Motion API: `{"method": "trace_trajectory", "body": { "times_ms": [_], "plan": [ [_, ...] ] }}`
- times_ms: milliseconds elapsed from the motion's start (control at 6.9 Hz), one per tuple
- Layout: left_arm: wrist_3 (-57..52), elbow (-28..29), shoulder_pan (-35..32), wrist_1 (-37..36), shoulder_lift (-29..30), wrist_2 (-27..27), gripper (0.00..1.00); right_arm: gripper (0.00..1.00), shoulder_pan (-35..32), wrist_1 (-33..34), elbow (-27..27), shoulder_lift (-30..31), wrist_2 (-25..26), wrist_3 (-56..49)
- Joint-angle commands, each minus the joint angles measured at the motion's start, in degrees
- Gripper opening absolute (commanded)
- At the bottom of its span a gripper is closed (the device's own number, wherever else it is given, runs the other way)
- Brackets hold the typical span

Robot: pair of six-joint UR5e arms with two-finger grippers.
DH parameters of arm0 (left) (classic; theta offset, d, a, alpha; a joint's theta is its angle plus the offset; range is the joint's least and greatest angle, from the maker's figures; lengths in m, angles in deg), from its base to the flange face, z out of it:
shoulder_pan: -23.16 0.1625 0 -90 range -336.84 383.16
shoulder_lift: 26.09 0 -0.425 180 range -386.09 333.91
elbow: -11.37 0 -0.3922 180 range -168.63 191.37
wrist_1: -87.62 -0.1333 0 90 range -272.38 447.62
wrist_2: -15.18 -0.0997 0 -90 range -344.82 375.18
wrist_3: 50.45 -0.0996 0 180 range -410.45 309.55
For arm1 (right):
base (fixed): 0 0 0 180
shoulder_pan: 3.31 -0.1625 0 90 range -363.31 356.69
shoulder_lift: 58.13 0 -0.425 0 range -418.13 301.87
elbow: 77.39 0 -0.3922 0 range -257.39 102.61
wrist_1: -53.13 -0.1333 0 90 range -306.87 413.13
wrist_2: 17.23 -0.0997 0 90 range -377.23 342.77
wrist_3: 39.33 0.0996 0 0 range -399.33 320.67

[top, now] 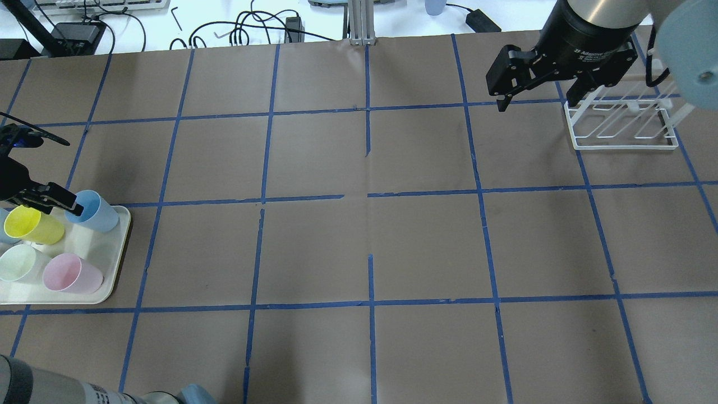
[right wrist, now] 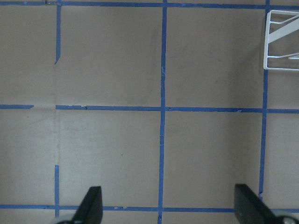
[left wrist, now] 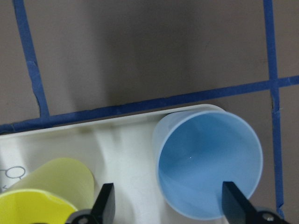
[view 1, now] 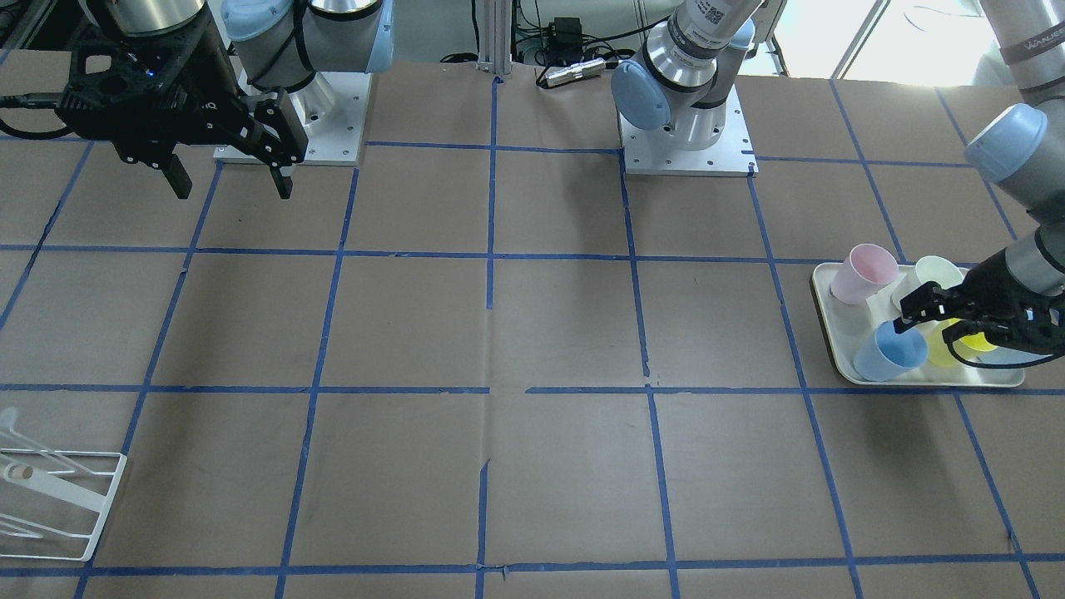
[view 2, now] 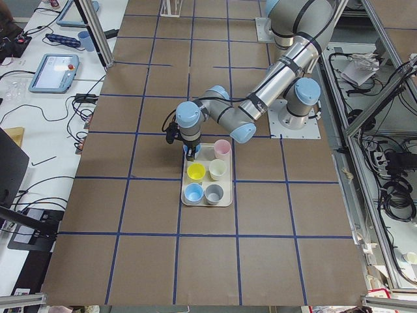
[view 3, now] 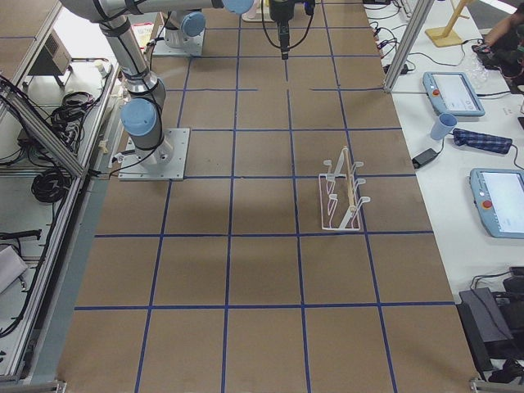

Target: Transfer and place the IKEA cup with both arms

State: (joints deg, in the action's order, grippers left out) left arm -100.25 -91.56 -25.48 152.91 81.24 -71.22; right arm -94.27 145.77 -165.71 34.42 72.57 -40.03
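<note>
1. The cup (left wrist: 208, 163) stands upright in the tray (left wrist: 126, 140) corner, at the lower right of the left wrist view, near the yellow cup (left wrist: 46, 191).
2. The left gripper (left wrist: 168, 186) is spread wide. One finger seems to be over the cup's mouth and the other outside its wall.
3. Pinching only the thin rim could tip the cup, and the outer finger may nudge the yellow cup.
4. The right gripper (top: 537, 101), also wide, hangs at the upper right of the overhead view by the rack (top: 622, 147). A misaligned hand-over could drop the cup.
</note>
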Motion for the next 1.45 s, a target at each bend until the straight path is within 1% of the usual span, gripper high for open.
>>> {"method": "trace_trajectory", "body": {
  "times_ms": [0,145,290,434,579,724,869,1014,1159,1303],
  "plan": [
    [1.79,4.38,-1.80,6.90,-2.99,0.26,0.91,1.00,-0.01,0.00,-0.01,0.00,-0.06,0.00],
    [6.59,8.76,-6.60,12.61,-5.00,0.17,0.93,1.00,-0.10,0.00,0.08,0.00,-0.06,0.00],
    [15.25,12.37,-13.35,15.36,-6.68,-0.26,0.97,1.00,-0.01,0.00,0.08,0.00,-0.06,0.08],
    [25.26,14.50,-19.68,18.44,-8.17,-0.35,1.00,1.00,-0.10,0.00,0.08,0.00,-0.06,0.09],
    [34.15,13.65,-25.92,18.82,-11.06,-0.18,1.00,1.00,-0.10,0.09,0.08,0.00,-0.06,0.09],
    [36.76,13.55,-32.16,18.91,-13.96,-1.40,1.00,1.00,-0.10,0.09,-0.01,0.00,-0.06,0.09],
    [39.22,13.38,-36.75,18.91,-16.69,-4.11,1.00,1.00,-0.10,0.09,-0.01,0.00,-0.06,0.09],
    [42.12,13.55,-39.32,18.82,-17.85,-3.35,1.00,1.00,-0.10,0.18,0.08,0.00,-0.06,0.09],
    [42.41,13.29,-40.13,19.08,-18.20,-3.34,1.00,1.00,-0.10,0.18,-0.01,0.09,-0.15,0.09],
    [42.58,14.94,-40.14,22.83,-18.47,-3.17,1.00,1.00,-0.10,0.18,-0.01,0.00,-0.15,0.09]
  ]
}}
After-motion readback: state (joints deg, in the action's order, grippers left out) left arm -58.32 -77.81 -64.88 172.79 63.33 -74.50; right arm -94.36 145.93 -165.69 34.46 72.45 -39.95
